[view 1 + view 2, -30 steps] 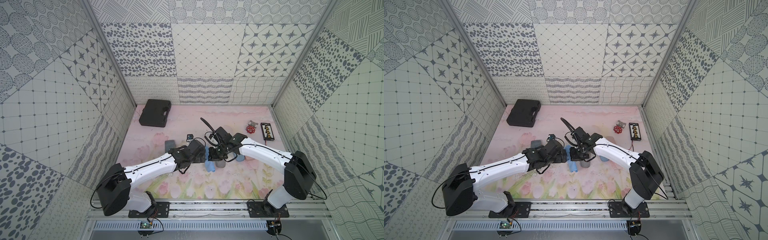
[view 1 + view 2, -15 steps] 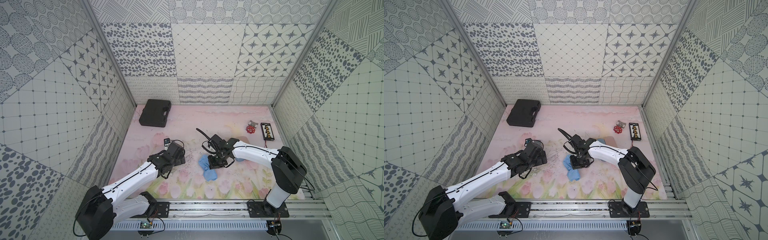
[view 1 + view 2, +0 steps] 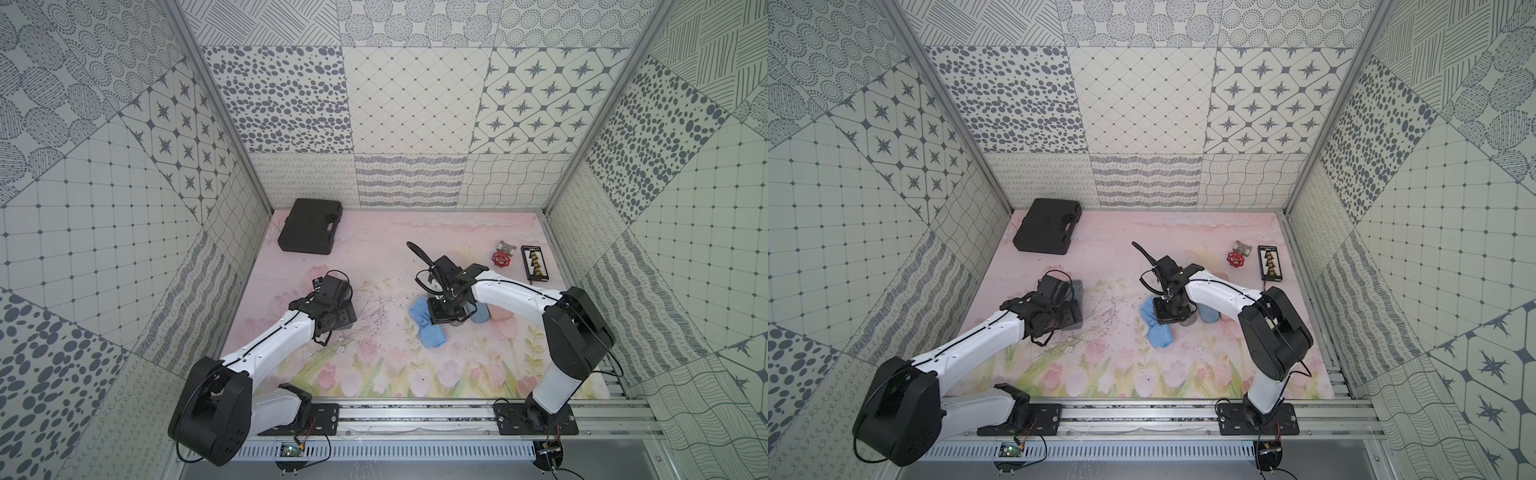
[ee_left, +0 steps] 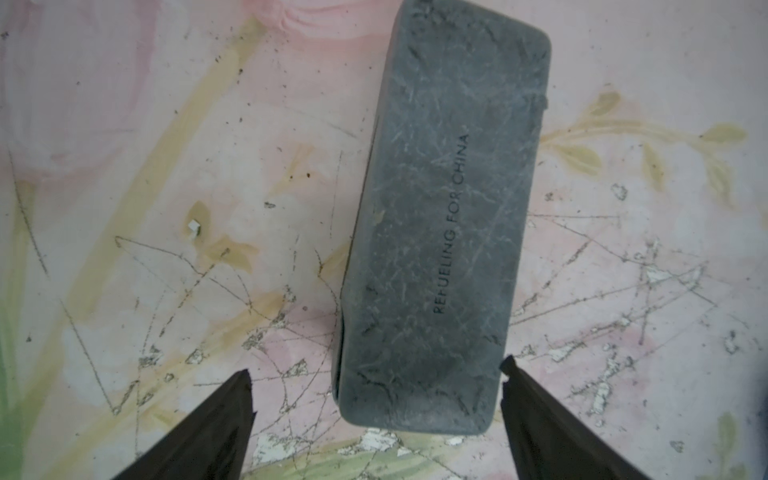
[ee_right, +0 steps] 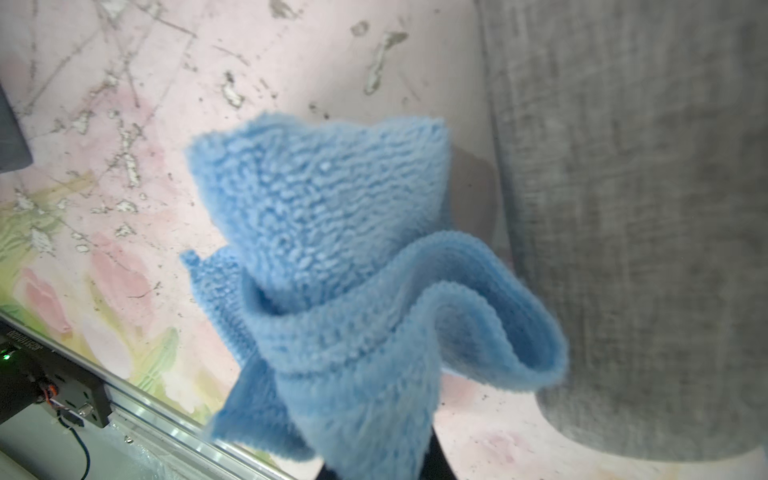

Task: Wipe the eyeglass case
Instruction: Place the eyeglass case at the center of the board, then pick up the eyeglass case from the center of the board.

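Observation:
The eyeglass case (image 4: 440,232) is dark grey and scuffed, with printed lettering, and lies flat on the flowered mat. My left gripper (image 4: 376,370) hovers open over one end of it, a finger on either side and neither touching. In both top views the left arm covers most of the case (image 3: 348,321), (image 3: 1077,286). My right gripper (image 3: 441,316) is shut on a blue cloth (image 5: 340,257), which hides its fingertips in the right wrist view. The cloth (image 3: 428,336) droops onto the mat, well to the right of the case.
A grey fabric object (image 5: 644,208) lies close beside the cloth, and a blue-grey cylinder (image 3: 482,314) is next to the right gripper. A black tool case (image 3: 309,226) sits at the back left. A red valve wheel (image 3: 500,259) and a black connector strip (image 3: 535,262) are at the back right.
My left arm has pulled back from the centre to the left and now hangs over the eyeglass case. The right gripper has kept hold of the cloth and barely moved.

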